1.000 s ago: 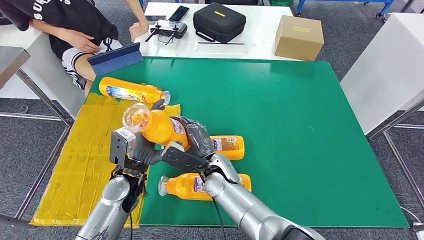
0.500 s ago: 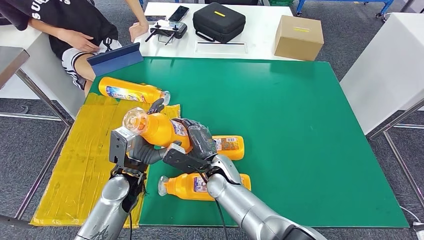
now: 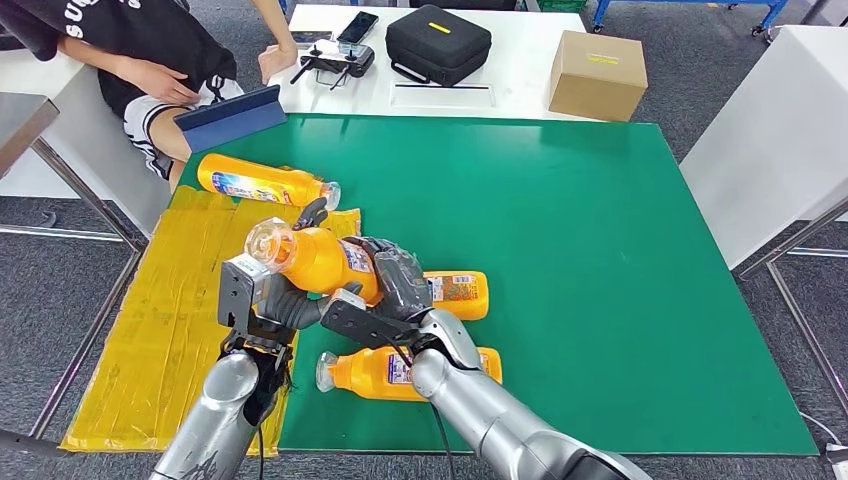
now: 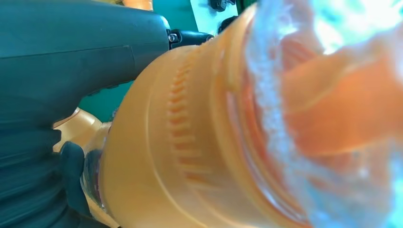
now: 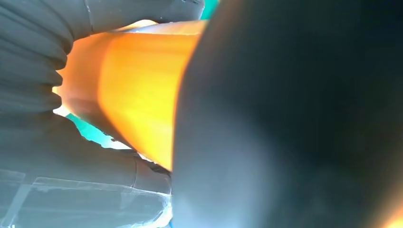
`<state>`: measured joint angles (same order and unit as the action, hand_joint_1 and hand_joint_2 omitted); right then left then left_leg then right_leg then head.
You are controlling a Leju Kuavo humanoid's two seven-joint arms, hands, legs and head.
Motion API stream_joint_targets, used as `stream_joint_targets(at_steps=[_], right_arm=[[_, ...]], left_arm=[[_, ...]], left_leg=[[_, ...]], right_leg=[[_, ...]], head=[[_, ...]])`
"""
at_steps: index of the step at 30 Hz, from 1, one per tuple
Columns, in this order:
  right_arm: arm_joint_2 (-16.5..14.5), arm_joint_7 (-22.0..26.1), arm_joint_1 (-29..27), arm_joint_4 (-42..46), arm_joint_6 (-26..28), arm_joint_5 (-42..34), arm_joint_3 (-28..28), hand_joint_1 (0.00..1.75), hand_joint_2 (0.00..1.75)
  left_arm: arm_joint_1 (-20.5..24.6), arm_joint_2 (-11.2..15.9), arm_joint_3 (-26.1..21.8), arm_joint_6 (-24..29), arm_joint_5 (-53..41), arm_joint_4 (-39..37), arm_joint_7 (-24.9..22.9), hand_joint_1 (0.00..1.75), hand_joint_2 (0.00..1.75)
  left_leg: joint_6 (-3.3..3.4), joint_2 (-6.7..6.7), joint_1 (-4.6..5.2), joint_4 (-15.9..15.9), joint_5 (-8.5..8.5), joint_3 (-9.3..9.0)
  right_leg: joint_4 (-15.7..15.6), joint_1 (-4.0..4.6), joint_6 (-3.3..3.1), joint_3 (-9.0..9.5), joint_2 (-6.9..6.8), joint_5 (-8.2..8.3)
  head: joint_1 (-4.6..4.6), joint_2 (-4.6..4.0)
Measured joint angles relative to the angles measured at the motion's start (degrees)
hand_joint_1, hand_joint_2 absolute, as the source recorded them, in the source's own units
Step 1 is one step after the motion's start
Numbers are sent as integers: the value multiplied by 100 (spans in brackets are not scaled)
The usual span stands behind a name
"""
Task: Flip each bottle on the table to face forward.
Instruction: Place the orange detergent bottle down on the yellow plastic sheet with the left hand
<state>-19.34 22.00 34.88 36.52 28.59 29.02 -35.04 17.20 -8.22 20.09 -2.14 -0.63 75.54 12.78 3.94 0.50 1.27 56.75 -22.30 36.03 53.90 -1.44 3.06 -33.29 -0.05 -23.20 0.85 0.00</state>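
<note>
Holding one orange bottle in the air between them, the left hand wraps the neck end and the right hand wraps the body, both closed tight on it. It hangs tilted, clear cap toward the robot's left, high above the green mat. Three more bottles lie on their sides: one under the raised one, one at the mat's near edge, one at its far left corner. By my reading the job is barely started; none looks turned yet. Since a second ago the raised bottle has barely moved.
</note>
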Motion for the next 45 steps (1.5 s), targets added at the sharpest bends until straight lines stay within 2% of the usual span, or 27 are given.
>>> stream_joint_targets(at_steps=[1,4,36,40,45], right_arm=[[-11,-11,1,-3,0,11,0,175,175],[-33,-41,3,-10,-1,45,0,175,175],[-68,-50,5,-13,-63,107,10,173,175],[-72,-50,6,-10,-78,115,27,0,175],[-51,-78,-131,281,-193,180,28,0,175]], left_arm=[[-1,0,-1,-4,11,0,8,172,175],[-6,0,-14,-16,60,0,34,175,175],[-12,-7,-96,33,146,3,86,175,175],[-25,-21,-106,109,145,29,84,175,175],[-74,-60,-250,392,121,156,125,175,175]], left_leg=[[0,0,0,0,0,0],[0,0,0,0,0,0],[0,1,0,0,0,0],[0,1,0,0,0,0],[0,-1,0,0,0,0]], right_leg=[[0,0,0,0,0,0],[0,0,0,0,0,0],[0,0,0,0,0,0],[0,0,0,0,0,0],[0,0,0,-2,0,0]], head=[[0,0],[0,0],[0,0],[0,0],[-1,0]])
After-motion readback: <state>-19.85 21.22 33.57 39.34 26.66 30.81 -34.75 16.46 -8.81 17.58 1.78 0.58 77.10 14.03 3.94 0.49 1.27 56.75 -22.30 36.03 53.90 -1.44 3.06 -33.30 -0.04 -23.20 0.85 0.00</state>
